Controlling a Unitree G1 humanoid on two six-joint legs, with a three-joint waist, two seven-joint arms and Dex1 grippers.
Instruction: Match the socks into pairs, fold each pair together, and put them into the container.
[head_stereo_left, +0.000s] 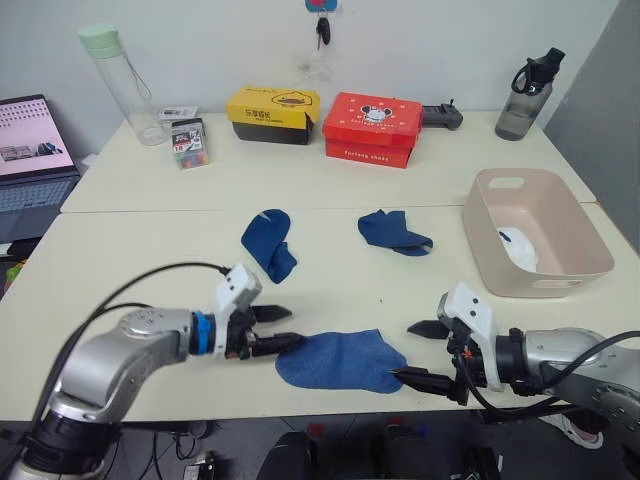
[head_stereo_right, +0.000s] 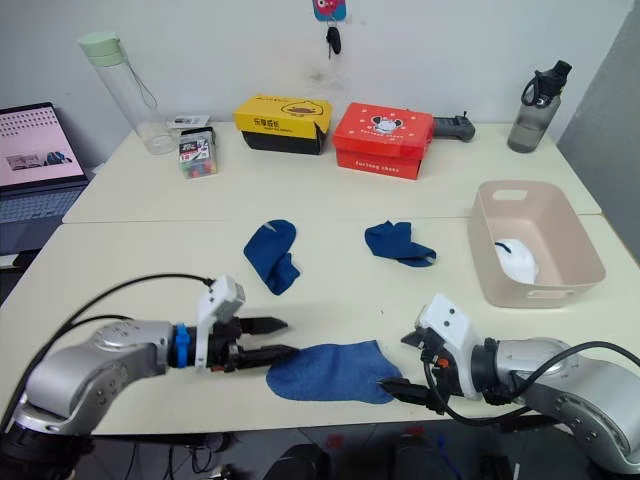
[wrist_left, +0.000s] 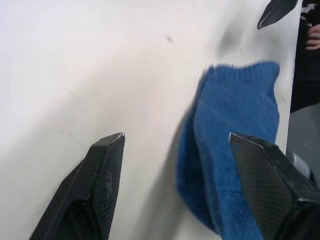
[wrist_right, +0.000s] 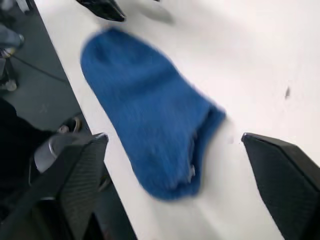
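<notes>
The left gripper (head_stereo_left: 272, 328) hovers low over the table (head_stereo_left: 140, 250) near its front edge, fingers spread apart, one above the other as the head camera sees them. The lower finger's tip touches or nearly touches the rounded toe end of a flat blue sock (head_stereo_left: 340, 361); the left wrist view shows that sock (wrist_left: 235, 150) partly between the two fingers, reaching under one of them.

The right gripper (head_stereo_left: 420, 352) faces it from the other end of the same sock, fingers also wide apart. Its nearer finger's tip hovers at the sock's cuff end by the table edge; the farther one stands clear of the fabric. In the right wrist view the sock (wrist_right: 145, 110) lies between the two fingers (wrist_right: 75, 175), ungripped.

This sock lies with its long axis across the table, left to right, toe toward the left gripper, open cuff toward the right one.

Farther back, a crumpled blue sock (head_stereo_left: 269, 243) lies left of centre, its long axis running roughly front to back. Another bunched blue sock (head_stereo_left: 392, 232) sits right of centre, trailing toward the container (head_stereo_left: 575, 215).

The container stands on the right side of the table, long axis front to back, with its slot handle at the far end. Something white (head_stereo_left: 519, 250), apparently socks, lies inside.
</notes>
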